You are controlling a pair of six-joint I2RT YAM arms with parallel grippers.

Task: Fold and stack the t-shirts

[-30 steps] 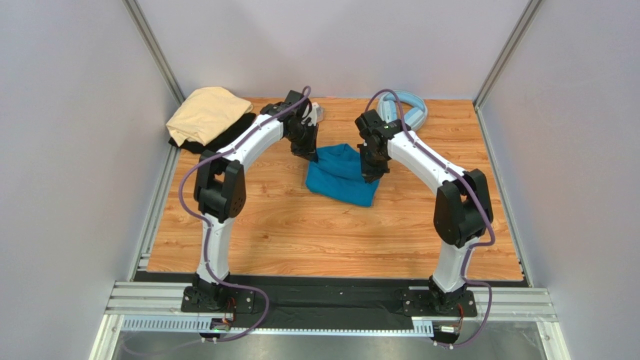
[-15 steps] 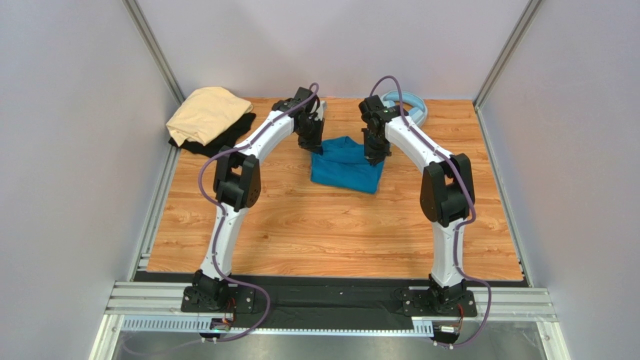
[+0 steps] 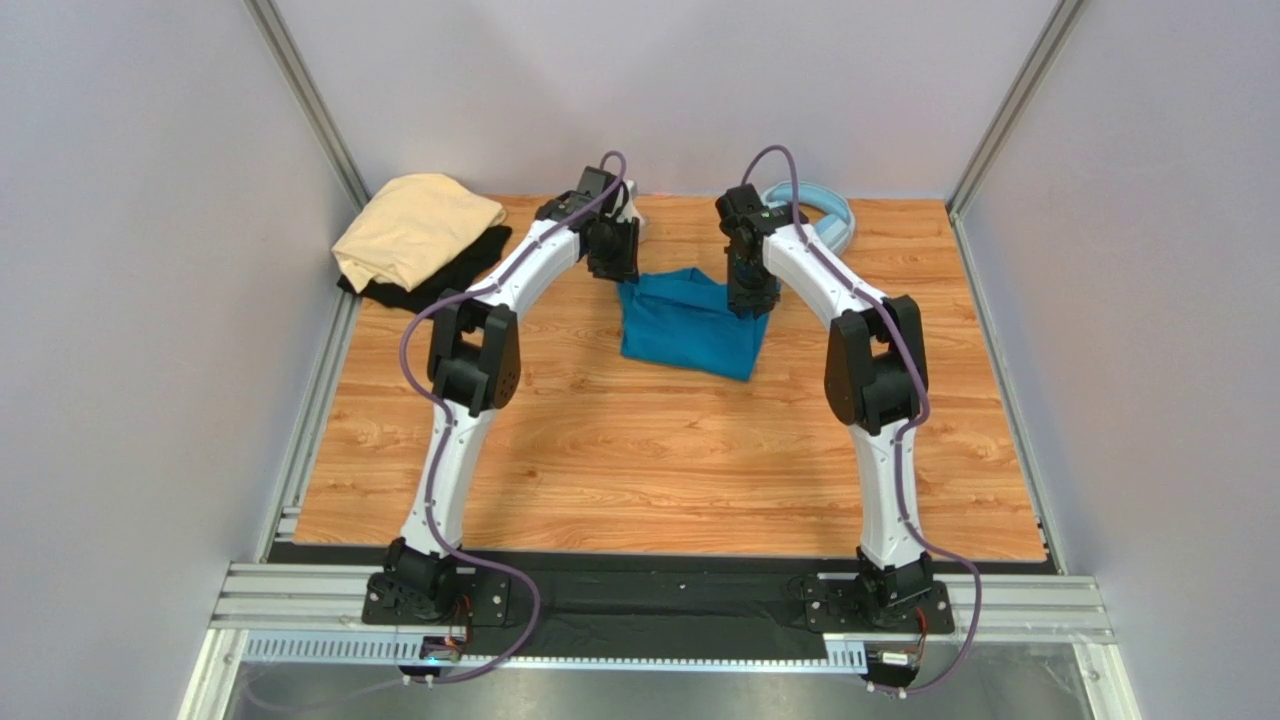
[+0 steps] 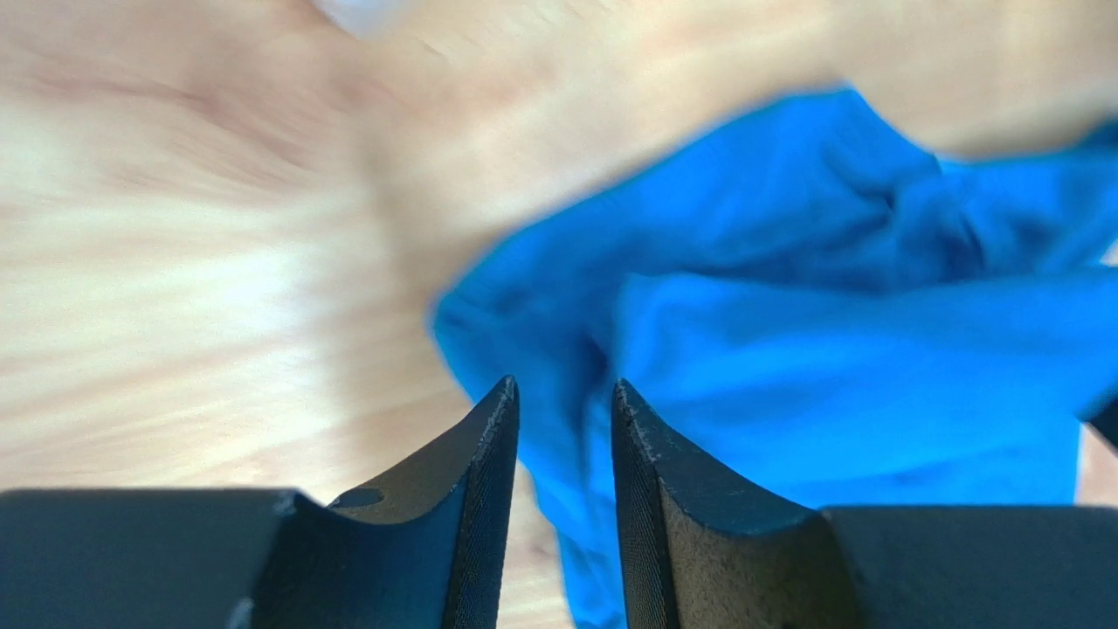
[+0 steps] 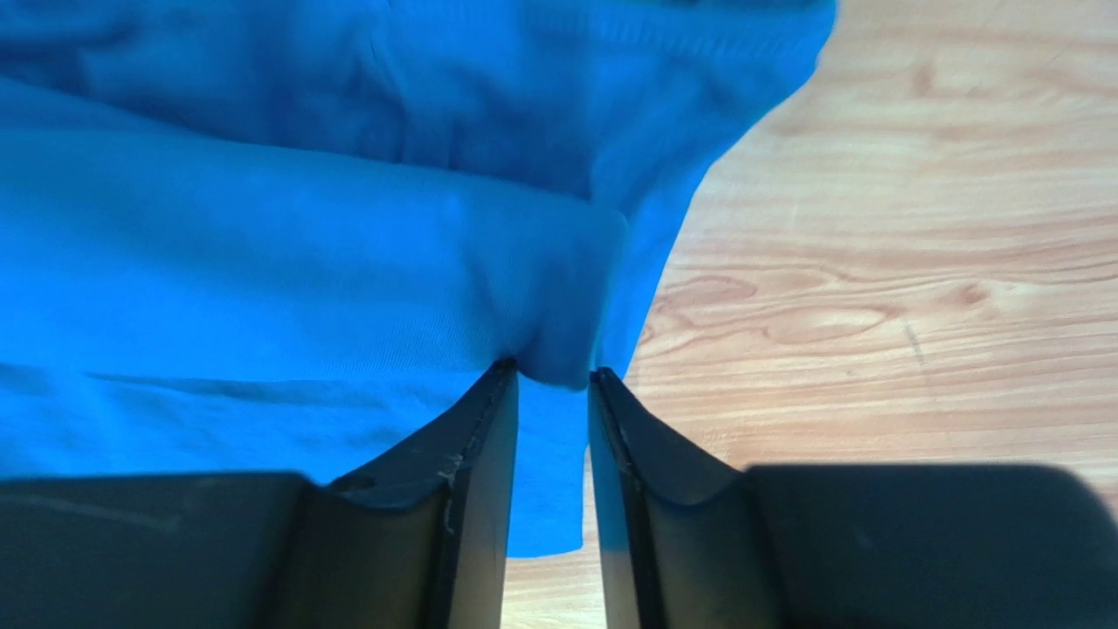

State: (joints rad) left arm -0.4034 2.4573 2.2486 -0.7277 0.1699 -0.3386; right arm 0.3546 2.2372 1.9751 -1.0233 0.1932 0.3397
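one teal t-shirt point(image 3: 691, 327) farther back

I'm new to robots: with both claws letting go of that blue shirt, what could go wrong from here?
The right gripper pinches only a thin edge of the teal shirt, so the cloth might slip out. The shirt lies bunched between it and the left gripper, so the fold may come out crooked. The headphones close behind the right arm could get nudged.
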